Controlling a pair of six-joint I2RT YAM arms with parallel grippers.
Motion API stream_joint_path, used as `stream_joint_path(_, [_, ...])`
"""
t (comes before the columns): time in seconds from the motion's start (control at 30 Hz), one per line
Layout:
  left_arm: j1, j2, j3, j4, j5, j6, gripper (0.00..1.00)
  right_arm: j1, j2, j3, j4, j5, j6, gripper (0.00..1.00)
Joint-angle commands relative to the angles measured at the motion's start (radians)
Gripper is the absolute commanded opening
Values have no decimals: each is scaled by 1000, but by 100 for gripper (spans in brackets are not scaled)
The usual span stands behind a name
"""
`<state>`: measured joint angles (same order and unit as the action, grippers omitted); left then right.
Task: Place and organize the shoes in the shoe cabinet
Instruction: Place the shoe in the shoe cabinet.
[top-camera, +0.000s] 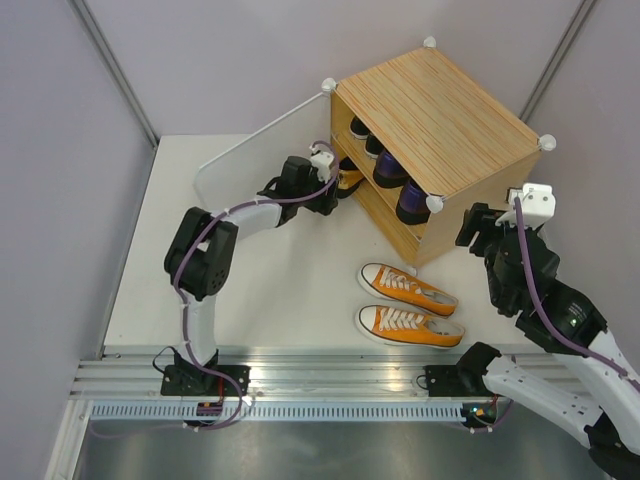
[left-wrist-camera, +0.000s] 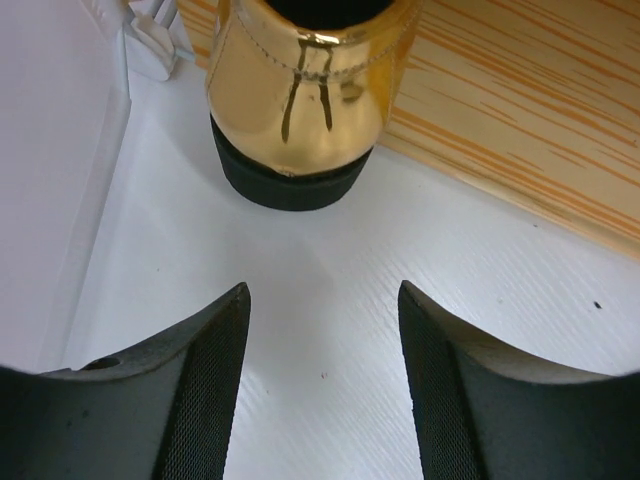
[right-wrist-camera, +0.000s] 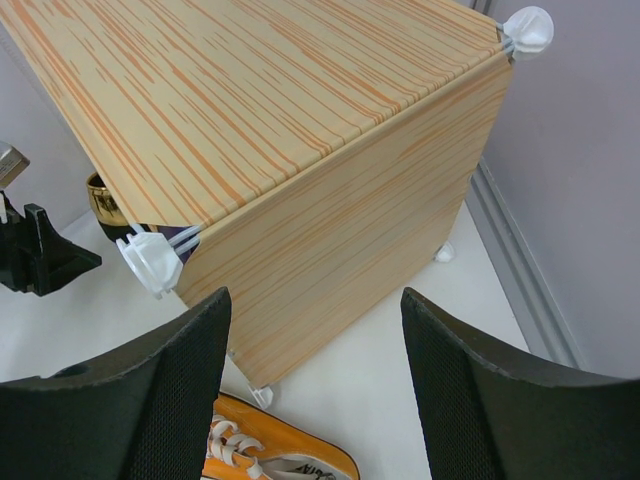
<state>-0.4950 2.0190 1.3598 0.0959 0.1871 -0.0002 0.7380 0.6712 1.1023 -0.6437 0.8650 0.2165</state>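
Shiny gold pump (left-wrist-camera: 295, 90) points lengthwise away from the spread, empty left gripper (left-wrist-camera: 322, 290), beside the striped wooden cabinet (left-wrist-camera: 520, 110); right gripper (right-wrist-camera: 315, 295) also spread.

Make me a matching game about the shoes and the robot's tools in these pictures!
Things:
1. orange sneakers
2. gold pump
3. purple loafers
4. right tool

Places or states:
A. on the shelf inside the cabinet
B. side by side on the table, out in front of the cabinet
C. just ahead of the left tool, at the bottom of the cabinet's opening
D. open and empty, beside the cabinet's wooden side

Right pairs: 1-B, 2-C, 3-A, 4-D
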Motion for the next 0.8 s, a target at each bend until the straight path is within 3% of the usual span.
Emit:
stream_joint_path(0.0, [-4, 58, 87, -4, 25, 51, 64, 6, 16, 27, -8, -1, 12, 73])
stream_joint_path(0.43, [-4, 208, 305, -32, 6, 9, 49, 6, 50, 30, -4, 40, -25, 73])
stream_joint_path(0.77, [-2, 283, 438, -82, 11, 9, 47, 6, 76, 28, 12, 49, -39, 74])
